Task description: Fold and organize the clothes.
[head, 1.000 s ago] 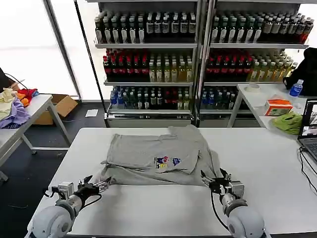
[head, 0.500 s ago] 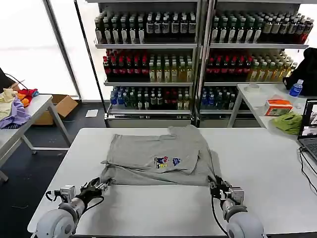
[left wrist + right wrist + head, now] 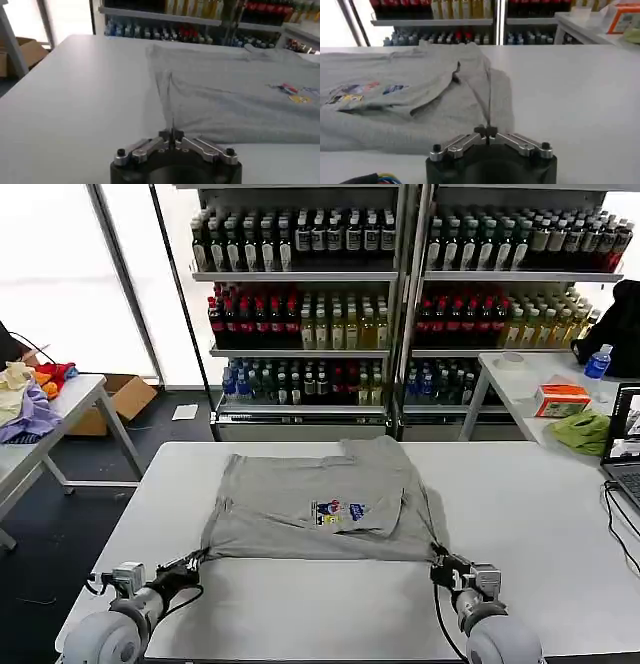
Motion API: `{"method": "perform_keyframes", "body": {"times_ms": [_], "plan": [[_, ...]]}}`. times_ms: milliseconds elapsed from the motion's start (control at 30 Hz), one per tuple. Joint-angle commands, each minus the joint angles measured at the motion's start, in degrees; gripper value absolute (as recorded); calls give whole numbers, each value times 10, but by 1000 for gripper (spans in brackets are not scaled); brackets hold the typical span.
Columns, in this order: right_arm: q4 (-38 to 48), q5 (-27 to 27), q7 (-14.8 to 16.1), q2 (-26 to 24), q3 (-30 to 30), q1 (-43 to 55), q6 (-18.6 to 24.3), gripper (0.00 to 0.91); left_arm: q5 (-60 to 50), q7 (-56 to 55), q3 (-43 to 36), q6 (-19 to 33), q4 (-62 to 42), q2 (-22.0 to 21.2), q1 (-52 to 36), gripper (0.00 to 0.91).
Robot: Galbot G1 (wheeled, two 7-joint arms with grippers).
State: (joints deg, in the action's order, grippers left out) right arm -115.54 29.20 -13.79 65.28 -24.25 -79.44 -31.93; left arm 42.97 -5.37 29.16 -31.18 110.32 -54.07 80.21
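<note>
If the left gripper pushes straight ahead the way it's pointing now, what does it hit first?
Most likely the near hem of the grey shirt. The left gripper, fingers shut, sits low over the white table at that hem's left corner, with the cloth pinched.

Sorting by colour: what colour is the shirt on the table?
Light grey shirt with a small multicoloured print; head view shows it best.

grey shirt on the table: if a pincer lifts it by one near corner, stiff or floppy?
Likely floppy: the grey shirt lies flat with soft folds and creases, so the rest would hang or drag. Probably light; it is thin cloth. It may slide easily on the smooth white table.
</note>
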Motion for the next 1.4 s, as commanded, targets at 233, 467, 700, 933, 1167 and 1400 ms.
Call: {"method": "perform_keyframes", "body": {"times_ms": [233, 467, 700, 933, 1167, 1400], "plan": [[-117, 3, 8, 4, -46, -158, 0, 0, -26, 20, 94, -6, 149, -3, 186, 20], [-155, -8, 17, 15, -88, -259, 9, 0, -38, 38, 156, -6, 193, -13, 305, 20], [-163, -16, 24, 15, -98, -288, 14, 0, -40, 52, 184, -10, 205, -16, 347, 10], [-162, -13, 25, 14, -100, -266, 14, 907, -48, 59, 196, -18, 211, -15, 338, 907], [-139, 62, 66, -36, -154, -131, 44, 907, -10, 59, 253, -19, 187, 19, 238, 907], [-22, 64, 115, -84, -102, 98, 47, 907, 32, 83, 185, -9, 99, 68, 76, 907]]}}
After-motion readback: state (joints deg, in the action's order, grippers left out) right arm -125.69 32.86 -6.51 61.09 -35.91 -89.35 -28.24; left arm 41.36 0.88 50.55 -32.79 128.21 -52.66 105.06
